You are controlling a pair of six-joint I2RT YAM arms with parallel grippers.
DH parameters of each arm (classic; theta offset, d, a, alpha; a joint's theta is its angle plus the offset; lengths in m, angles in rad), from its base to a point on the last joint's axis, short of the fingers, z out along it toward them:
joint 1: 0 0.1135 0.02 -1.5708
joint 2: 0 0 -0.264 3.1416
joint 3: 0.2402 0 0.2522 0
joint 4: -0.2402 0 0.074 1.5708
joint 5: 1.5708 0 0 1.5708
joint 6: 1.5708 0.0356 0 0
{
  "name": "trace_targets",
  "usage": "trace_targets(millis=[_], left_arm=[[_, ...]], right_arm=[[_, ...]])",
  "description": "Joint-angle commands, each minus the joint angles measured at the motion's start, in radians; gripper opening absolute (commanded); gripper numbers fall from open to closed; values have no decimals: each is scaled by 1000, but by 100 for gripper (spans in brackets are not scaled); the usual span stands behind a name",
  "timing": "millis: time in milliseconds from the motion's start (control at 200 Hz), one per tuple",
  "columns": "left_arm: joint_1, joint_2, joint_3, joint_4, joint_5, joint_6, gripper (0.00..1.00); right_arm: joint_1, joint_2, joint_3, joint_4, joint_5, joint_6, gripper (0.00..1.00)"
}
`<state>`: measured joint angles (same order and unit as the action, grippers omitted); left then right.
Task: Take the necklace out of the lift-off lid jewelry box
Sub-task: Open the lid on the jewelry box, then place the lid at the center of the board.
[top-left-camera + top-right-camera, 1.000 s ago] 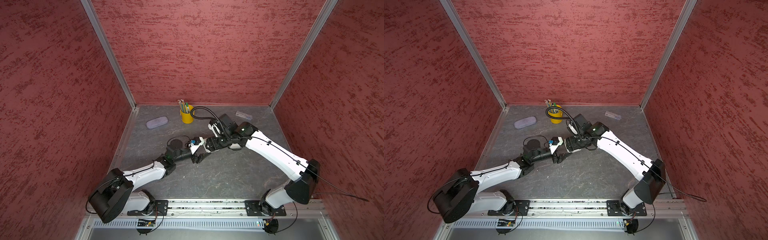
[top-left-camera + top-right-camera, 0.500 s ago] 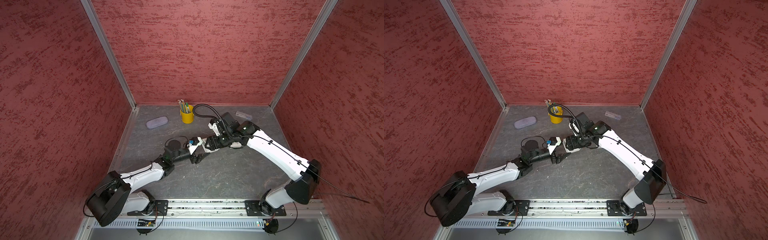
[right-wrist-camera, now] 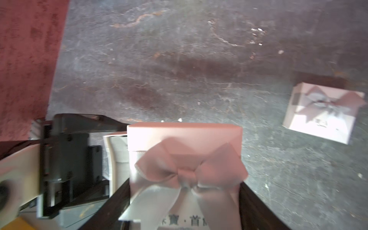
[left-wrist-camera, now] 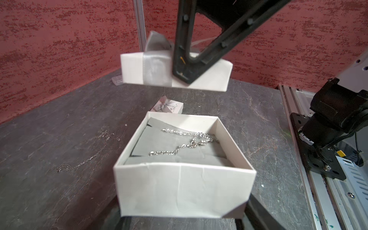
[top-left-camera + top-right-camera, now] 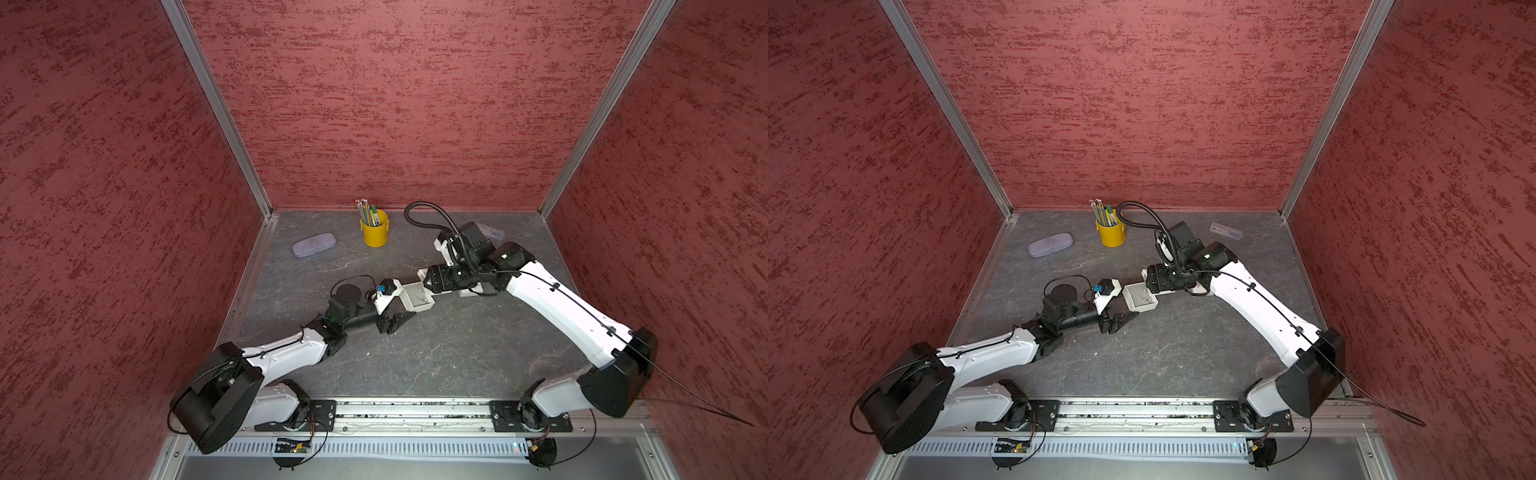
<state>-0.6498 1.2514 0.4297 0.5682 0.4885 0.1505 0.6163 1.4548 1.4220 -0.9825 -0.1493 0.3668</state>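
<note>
Tabletop [image 5: 436, 353] of grey stone filled the lower half of both top views, and the work sat near its centre, where both arms could reach it. The left arm [image 5: 286, 353] reached in from the lower left of the frame and the right arm [image 5: 557, 307] from the lower right.

The left gripper [image 5: 397, 322] was well above the table, its jaws spread wide. Its tips were at the near corners of the box base [image 4: 183, 189], in the lower middle of the left wrist view. They were holding the base up off the table while the lid came off.

The right gripper [image 3: 185, 191] was clamped on the lid [image 4: 135, 69], which hung clear above the base in the upper middle of that view. Held there, it left the opening free.

A second bowed box [image 4: 167, 106] stood closed behind the base, apart from it. The necklace [image 4: 185, 141] lay inside the base on the grey pad, with neither gripper on it. A loose chain [image 4: 87, 157] lay on the stone at the left of the frame, outside any box.
</note>
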Motion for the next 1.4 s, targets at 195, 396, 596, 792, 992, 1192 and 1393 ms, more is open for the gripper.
trace_targets(millis=[195,396,596,792,992,1192,1393], left_arm=[[7,-15,-27,18,-15,-18,61],[7,-14,-32,17,-13,-19,61],[10,-15,-34,18,-13,-19,61],[12,-19,-27,9,-6,-16,61],[13,-7,-5,2,5,-12,61],[12,3,0,1,9,-22,61],[12,-14,-2,-18,6,-16,61]], right_arm=[[-110,-114,-351,166,145,56,77],[-146,-125,-556,312,166,62,79],[-155,-110,-603,334,235,47,90],[-155,-175,-523,312,156,39,85],[-141,-236,-402,382,-85,59,74],[-55,-176,-293,401,-159,83,70],[7,-105,-262,371,-169,74,50]])
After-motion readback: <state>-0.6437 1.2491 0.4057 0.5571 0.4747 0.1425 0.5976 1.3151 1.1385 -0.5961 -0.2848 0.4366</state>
